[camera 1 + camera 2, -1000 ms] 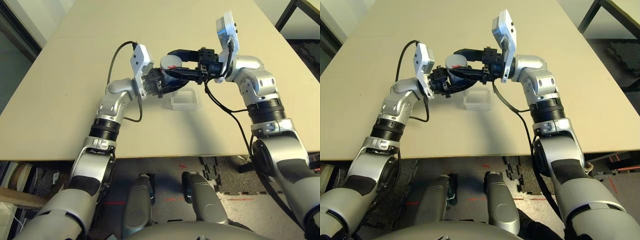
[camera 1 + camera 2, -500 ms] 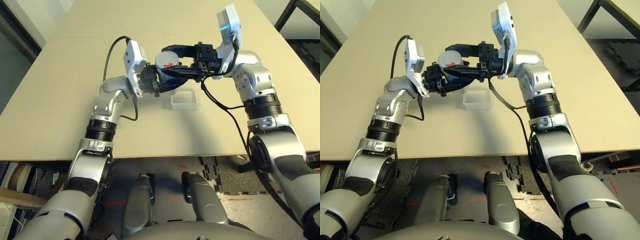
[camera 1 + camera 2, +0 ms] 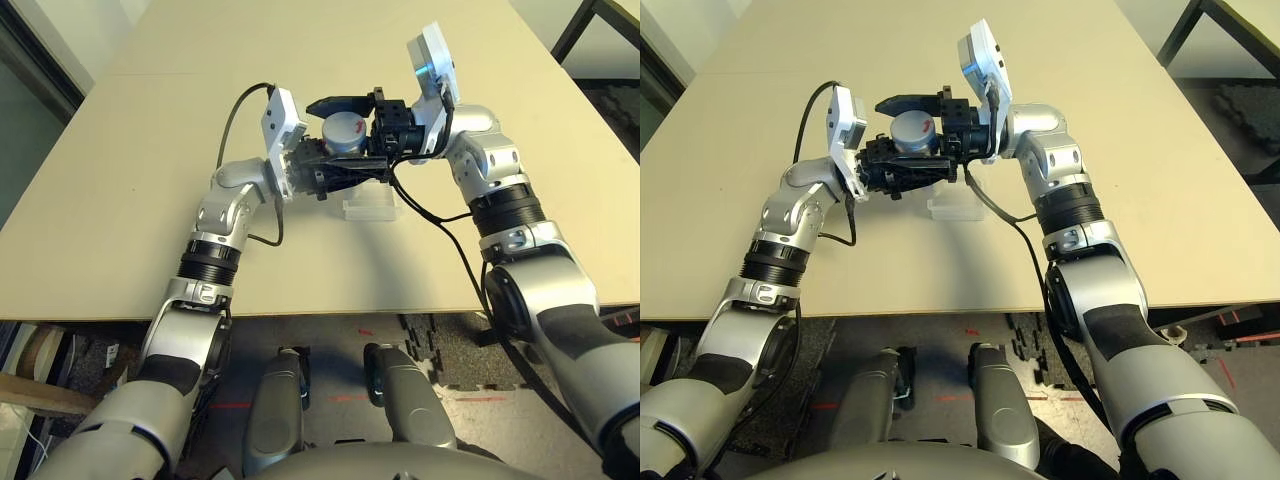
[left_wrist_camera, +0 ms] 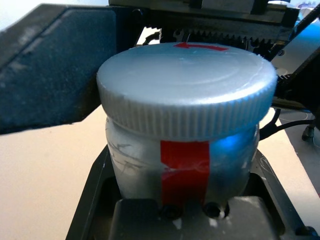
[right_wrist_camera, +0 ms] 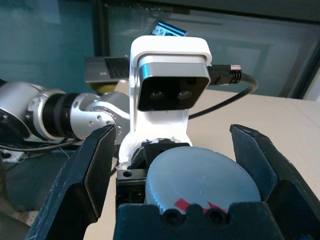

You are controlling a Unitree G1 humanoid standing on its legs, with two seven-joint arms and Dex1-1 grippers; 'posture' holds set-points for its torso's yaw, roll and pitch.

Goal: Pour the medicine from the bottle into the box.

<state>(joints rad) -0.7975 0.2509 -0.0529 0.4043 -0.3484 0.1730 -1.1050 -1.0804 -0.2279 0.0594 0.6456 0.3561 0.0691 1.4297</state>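
Note:
The silver-grey bottle (image 3: 342,132) with its grey, red-marked cap (image 4: 186,82) hangs above the table, upright, with my left gripper (image 3: 345,165) shut on its body. A red strip runs down the bottle's side (image 4: 184,167). My right gripper (image 5: 182,165) straddles the cap from the other side, open, with a gap between each finger (image 5: 87,175) and the cap (image 5: 202,182). The clear plastic box (image 3: 368,208) lies on the table just below and in front of both grippers. The medicine is hidden inside the bottle.
The beige table (image 3: 150,150) stretches wide to the left and beyond the grippers. A black table leg (image 3: 575,25) and dark floor mats show past the table's right edge. Black cables (image 3: 440,215) hang from both wrists near the box.
My right gripper has opened wider, so its fingers now reach past the cap on both sides. The left arm has shifted slightly, still holding the bottle over the box.

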